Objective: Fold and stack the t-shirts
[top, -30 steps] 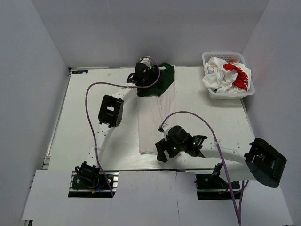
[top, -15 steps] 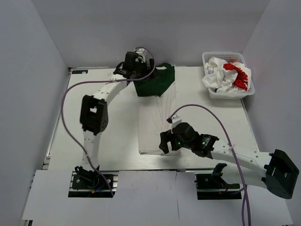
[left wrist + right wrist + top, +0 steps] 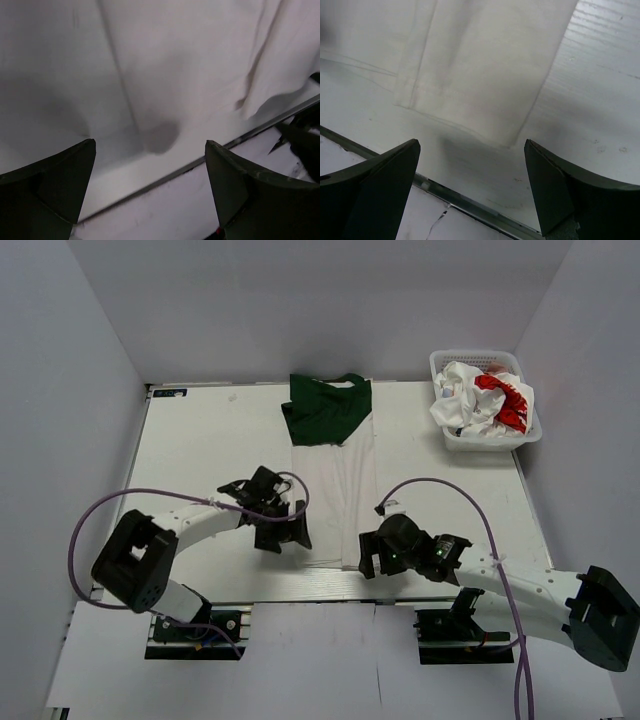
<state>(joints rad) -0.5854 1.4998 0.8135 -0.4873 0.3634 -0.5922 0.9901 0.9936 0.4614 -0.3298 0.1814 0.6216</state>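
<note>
The soft white t-shirt with dark green sleeves and neck [image 3: 335, 480] lies folded in a narrow strip running far to near, its near hem between the left gripper [image 3: 290, 535] and right gripper [image 3: 368, 562], both gaping empty, each just beside its own corner

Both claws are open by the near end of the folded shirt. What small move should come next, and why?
The shirt lies as a long narrow strip, green end farthest away, not yet folded across. The left claw and right claw hover open by its near hem, holding nothing. So probably lower both onto that hem and close; a grip has to come first.
</note>
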